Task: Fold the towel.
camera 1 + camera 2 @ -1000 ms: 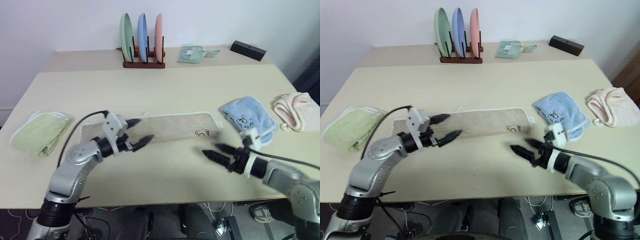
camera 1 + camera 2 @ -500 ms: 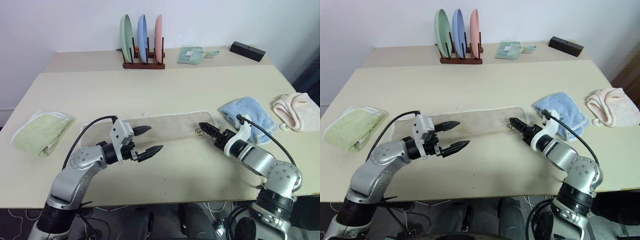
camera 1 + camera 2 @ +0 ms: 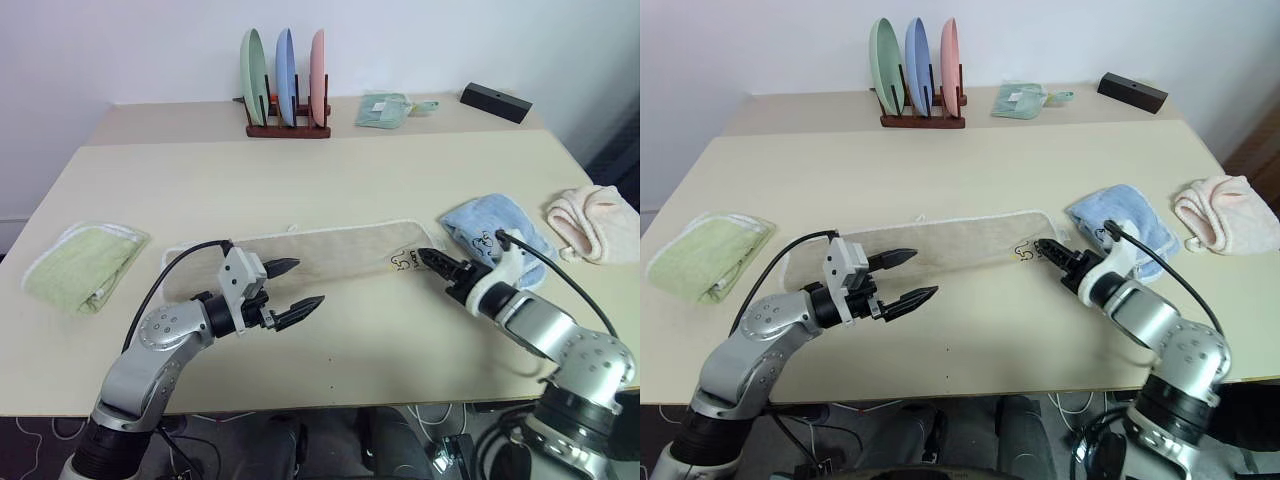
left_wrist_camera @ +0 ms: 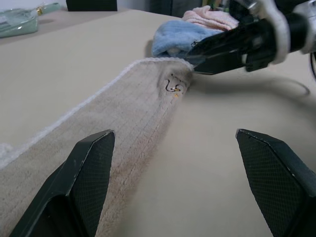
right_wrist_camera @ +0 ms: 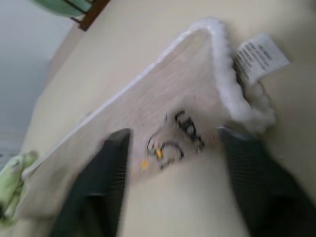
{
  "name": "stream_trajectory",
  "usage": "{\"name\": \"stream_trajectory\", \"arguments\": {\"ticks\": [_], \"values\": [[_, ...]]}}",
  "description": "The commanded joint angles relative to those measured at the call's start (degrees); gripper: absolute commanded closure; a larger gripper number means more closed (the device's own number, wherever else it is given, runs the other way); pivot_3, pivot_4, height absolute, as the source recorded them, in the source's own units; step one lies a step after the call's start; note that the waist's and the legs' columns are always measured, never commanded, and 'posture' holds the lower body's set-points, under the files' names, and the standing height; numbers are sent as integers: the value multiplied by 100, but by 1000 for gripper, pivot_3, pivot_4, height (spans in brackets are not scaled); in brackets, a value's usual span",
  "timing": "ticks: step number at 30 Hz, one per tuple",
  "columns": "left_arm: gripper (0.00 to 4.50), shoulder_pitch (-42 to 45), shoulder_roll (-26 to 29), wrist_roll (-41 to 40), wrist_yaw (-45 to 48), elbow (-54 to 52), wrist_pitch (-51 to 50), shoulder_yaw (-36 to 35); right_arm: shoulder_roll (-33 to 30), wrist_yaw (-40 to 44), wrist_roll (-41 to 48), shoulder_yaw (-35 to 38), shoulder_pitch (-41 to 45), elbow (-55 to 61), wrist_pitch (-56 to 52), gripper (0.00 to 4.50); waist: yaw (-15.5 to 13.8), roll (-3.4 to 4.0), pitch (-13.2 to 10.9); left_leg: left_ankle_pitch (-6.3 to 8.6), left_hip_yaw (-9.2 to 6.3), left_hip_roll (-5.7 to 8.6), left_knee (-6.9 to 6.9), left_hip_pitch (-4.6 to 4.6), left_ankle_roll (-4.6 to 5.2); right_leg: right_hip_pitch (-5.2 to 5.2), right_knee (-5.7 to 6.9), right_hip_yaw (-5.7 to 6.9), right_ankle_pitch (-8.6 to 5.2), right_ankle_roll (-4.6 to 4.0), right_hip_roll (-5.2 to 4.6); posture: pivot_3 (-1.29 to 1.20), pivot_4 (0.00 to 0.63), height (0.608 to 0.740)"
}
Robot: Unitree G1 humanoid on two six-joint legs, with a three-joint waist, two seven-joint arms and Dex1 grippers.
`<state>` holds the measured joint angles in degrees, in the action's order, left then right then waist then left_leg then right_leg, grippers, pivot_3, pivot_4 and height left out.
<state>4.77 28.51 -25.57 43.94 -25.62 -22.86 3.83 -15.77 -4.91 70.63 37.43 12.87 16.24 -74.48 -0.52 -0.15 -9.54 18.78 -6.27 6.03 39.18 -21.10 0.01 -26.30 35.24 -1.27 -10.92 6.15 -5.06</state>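
Beige towel [image 3: 320, 248] flat, right end effector [image 3: 432, 260] at its embroidered end

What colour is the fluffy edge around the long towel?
White, around the beige towel. It shows best in the right wrist view.

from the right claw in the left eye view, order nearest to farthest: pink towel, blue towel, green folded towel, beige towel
1. beige towel, at the right claw tips
2. blue towel, just behind it
3. pink towel, far right
4. green folded towel, far left
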Motion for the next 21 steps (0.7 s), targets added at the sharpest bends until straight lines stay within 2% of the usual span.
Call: {"name": "stream_trajectory", "arguments": {"ticks": [1,7,17,21], "values": [[492,34,-19,-10,73,-45,199,-2,-214,-186,689,81,-223,300,58,33,6,1,0,0,0,-1,0,0,0,-1,0,0,0,0,0,0,150,721],[492,174,-100,34,164,130,294,91,-237,-770,445,-426,-369,149,351,33,19,2,1,0,1,-2,-1,0,0,-1,0,0,0,0,1,0,150,721],[492,237,-119,51,99,145,300,101,136,-1193,-167,-984,515,-940,1106,33,111,-2,5,0,1,-4,-2,24,0,26,-1,0,0,0,3,0,150,721],[492,214,-116,55,56,118,295,82,269,-1258,-188,-1017,781,-1222,1250,33,116,-2,4,2,0,-8,-11,70,4,70,-10,0,-2,0,6,0,150,721]]}}
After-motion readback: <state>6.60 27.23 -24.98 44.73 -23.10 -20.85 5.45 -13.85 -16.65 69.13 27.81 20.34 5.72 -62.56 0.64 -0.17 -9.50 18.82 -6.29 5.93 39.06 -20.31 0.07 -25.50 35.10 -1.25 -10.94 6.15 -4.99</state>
